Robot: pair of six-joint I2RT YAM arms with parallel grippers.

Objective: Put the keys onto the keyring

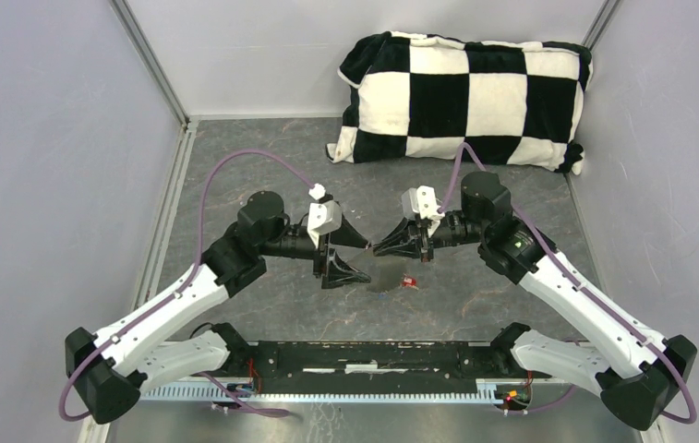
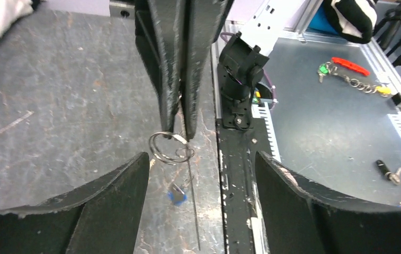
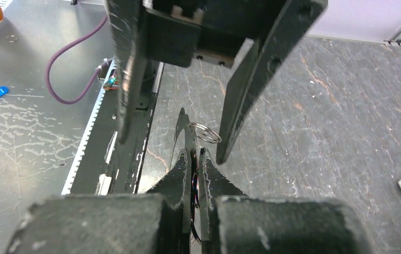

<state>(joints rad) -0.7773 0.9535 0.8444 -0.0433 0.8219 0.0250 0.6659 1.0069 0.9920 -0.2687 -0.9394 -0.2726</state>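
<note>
A mottled grey surface (image 1: 262, 166) fills the walled cell, with a checkered pillow (image 1: 465, 97) at its far end. Above the middle of it the two arms meet tip to tip. The right gripper (image 2: 181, 132) has its jaws pressed together on the keyring (image 3: 205, 133), a small metal split ring held up off the surface. The left gripper (image 2: 201, 157) has its jaws spread wide with nothing between them, one on either side of the keyring.

Neither key appears to be threaded yet, so the task looks to be at an early stage. The ring is in hand, and both keys remain to be picked up and worked on.

The top view alone shows the red key (image 1: 408, 281), lying on the surface just beside and below the keyring. The left wrist view best shows the blue key (image 2: 177, 197), beneath the keyring. A thin strand runs past it, and whether that joins key and ring cannot be told. The right wrist view best shows the left jaws straddling the ring without touching it.
</note>
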